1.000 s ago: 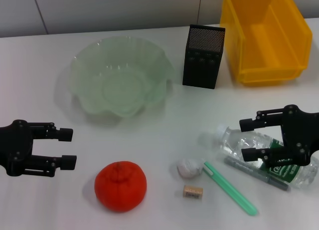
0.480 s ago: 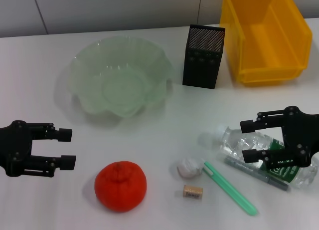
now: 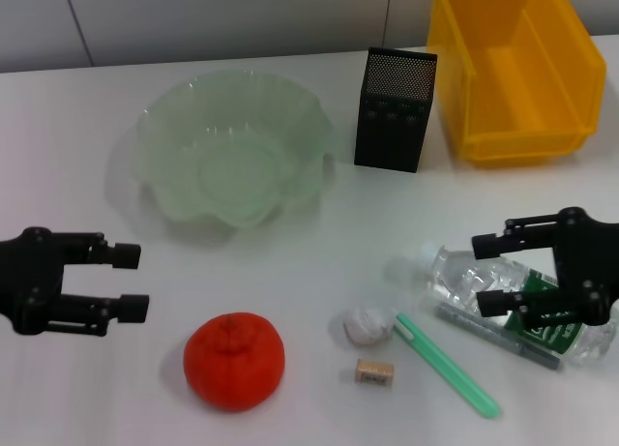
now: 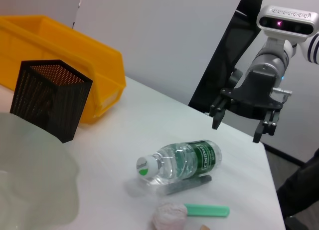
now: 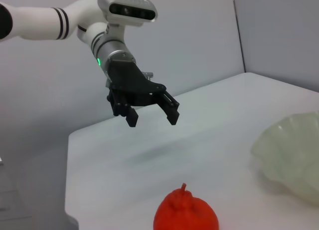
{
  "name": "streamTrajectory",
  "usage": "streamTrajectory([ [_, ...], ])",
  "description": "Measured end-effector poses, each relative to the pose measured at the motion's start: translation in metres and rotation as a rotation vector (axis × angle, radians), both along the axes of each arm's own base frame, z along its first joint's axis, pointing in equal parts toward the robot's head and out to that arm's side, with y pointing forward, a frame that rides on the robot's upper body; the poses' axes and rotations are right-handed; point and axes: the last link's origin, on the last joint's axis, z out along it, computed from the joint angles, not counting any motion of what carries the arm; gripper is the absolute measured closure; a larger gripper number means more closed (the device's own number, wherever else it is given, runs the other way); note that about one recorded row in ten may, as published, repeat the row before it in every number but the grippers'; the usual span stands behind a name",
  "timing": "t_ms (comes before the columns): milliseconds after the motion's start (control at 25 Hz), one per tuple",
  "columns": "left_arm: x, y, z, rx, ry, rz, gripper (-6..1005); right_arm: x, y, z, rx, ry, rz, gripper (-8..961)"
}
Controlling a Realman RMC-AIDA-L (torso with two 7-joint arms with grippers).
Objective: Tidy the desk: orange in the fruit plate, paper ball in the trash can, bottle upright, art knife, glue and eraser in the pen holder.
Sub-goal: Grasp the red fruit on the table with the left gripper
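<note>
The bottle (image 3: 517, 306) lies on its side directly beneath the right gripper (image 3: 495, 272), whose fingers spread wide and empty above it, drawing back to the right. The left gripper (image 3: 131, 282), equally open, hovers beside the orange (image 3: 234, 360).

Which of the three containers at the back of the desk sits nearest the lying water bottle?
The black square metal-mesh pen holder. It stands closer to the clear plastic bottle than the yellow plastic trash can or the pale green glass fruit plate.
</note>
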Motion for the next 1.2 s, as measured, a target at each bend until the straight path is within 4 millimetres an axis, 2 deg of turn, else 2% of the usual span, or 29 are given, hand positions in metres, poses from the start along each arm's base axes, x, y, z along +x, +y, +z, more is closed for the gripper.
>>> streamTrajectory([
  [80,0.010,0.001,0.000,0.019,0.058,0.014,213,0.002,-0.003,0.008,0.017,-0.017,-0.009,300],
  [200,0.014,0.000,-0.001,0.030,0.098,0.033,213,0.002,-0.005,0.012,0.028,-0.030,-0.015,303],
  [280,0.024,-0.001,-0.005,0.036,0.210,0.062,213,0.003,-0.006,0.015,0.037,-0.042,-0.017,304],
  [400,0.034,-0.001,-0.013,0.001,0.248,0.070,212,0.004,-0.006,0.016,0.041,-0.044,-0.017,306],
  [480,0.042,0.001,-0.028,-0.018,0.267,0.061,212,0.005,-0.006,0.018,0.043,-0.047,-0.018,308],
  [840,0.047,0.005,-0.054,-0.010,0.325,-0.006,212,0.003,-0.003,0.017,0.043,-0.049,-0.004,314],
  [1200,0.041,0.005,-0.079,-0.027,0.318,-0.038,211,-0.005,0.001,0.016,0.026,-0.043,0.028,321],
])
